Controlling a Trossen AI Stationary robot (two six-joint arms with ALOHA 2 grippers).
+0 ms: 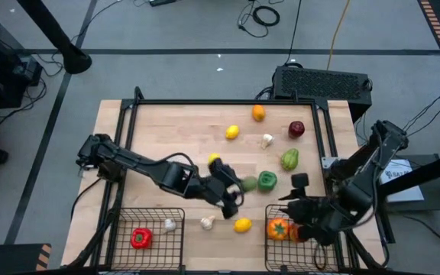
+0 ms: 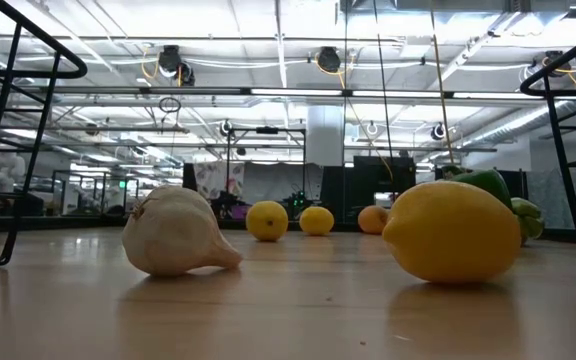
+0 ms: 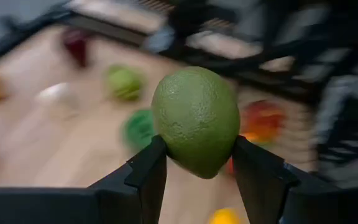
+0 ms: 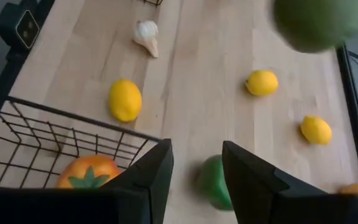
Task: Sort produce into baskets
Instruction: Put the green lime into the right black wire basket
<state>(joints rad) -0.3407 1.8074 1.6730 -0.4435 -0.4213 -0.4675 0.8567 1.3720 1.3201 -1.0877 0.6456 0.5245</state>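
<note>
the wooden surface (image 1: 182, 137) carries the loose produce, with two black wire baskets at its near edge. the left basket (image 1: 176, 246) holds a red pepper (image 1: 140, 238) and a garlic bulb (image 1: 169, 224); the right basket (image 1: 269, 246) holds an orange tomato (image 1: 278, 228). the left claw (image 1: 237, 186) hangs above mid-surface between the baskets, closed on a green lime (image 3: 196, 121), pinched across its belly. the right claw (image 4: 196, 163) hovers by the right basket's inner edge, fingers apart and empty, over a green pepper (image 4: 213, 180). the lime looks like light, hard moulded plastic with a pebbled but slick skin, so a grip across its widest middle seems safest; off-centre it could squirt free. a lemon (image 1: 242, 224) and another garlic bulb (image 1: 207, 222) lie between the baskets.
</note>
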